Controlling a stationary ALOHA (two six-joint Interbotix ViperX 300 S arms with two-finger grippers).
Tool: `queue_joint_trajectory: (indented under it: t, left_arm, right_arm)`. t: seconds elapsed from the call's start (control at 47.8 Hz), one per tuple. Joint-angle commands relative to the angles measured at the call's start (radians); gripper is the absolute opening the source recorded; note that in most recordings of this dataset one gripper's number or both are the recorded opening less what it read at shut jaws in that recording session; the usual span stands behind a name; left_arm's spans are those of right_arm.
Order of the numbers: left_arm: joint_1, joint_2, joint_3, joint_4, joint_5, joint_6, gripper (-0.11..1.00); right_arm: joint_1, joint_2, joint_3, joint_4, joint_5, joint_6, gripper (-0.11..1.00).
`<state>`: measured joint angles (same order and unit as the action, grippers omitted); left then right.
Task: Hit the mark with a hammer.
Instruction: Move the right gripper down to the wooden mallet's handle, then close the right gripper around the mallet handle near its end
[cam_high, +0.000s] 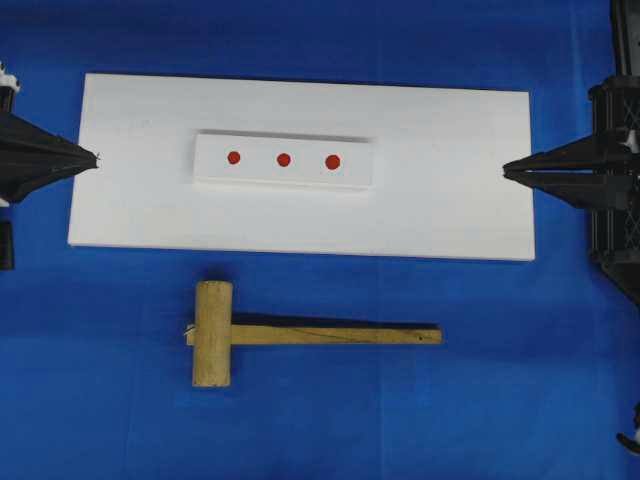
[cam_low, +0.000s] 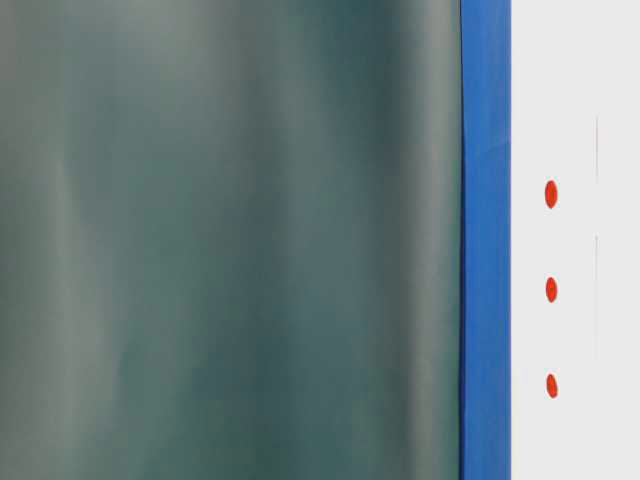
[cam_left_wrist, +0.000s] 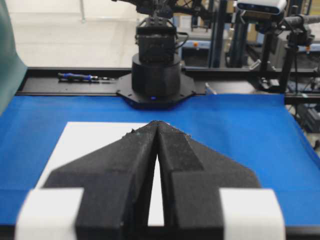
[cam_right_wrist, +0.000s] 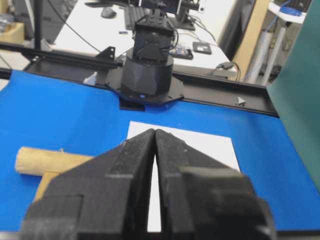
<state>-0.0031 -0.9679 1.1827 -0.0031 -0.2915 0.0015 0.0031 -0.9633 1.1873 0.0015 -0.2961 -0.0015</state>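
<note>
The hammer (cam_high: 300, 335), a light wooden mallet, lies flat on the blue cloth below the white board (cam_high: 450, 200), head at the left, handle pointing right. Its head (cam_right_wrist: 45, 161) shows at the left of the right wrist view. A small white block (cam_high: 284, 160) on the board carries three red marks (cam_high: 283, 159) in a row, also seen as marks (cam_low: 551, 290) in the table-level view. My left gripper (cam_high: 97, 157) is shut and empty at the board's left edge. My right gripper (cam_high: 506, 169) is shut and empty at the right edge. Both are far from the hammer.
Blue cloth (cam_high: 520, 380) covers the table around the board. The opposite arm's base (cam_left_wrist: 155, 75) stands at the far end in each wrist view. A dark green curtain (cam_low: 230, 240) fills most of the table-level view.
</note>
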Motion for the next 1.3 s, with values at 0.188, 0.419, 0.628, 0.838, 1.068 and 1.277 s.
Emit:
queue_joint_trajectory:
  t: [0.188, 0.419, 0.628, 0.838, 1.068, 1.277]
  left_arm:
    - [-0.002, 0.012, -0.025, -0.008, 0.006, -0.011, 0.0]
    - [0.003, 0.012, -0.021, -0.009, 0.009, -0.012, 0.0]
    - [0.003, 0.012, -0.02, -0.009, 0.018, -0.012, 0.0]
    - [0.003, 0.012, -0.02, -0.011, 0.021, -0.012, 0.0]
    - [0.005, 0.011, -0.018, -0.011, 0.021, -0.012, 0.0]
    - [0.005, 0.012, -0.014, -0.011, 0.021, -0.014, 0.0]
  right_arm:
    - [0.025, 0.061, -0.087, 0.002, 0.1, 0.023, -0.06]
    - [0.101, 0.201, -0.166, 0.003, 0.132, 0.048, -0.06]
    - [0.123, 0.393, -0.235, 0.021, 0.13, 0.114, 0.01]
    - [0.149, 0.586, -0.308, 0.023, 0.126, 0.207, 0.49]
    - [0.192, 0.801, -0.373, 0.063, 0.009, 0.238, 0.9]
    - [0.244, 0.996, -0.422, 0.167, -0.15, 0.238, 0.9]
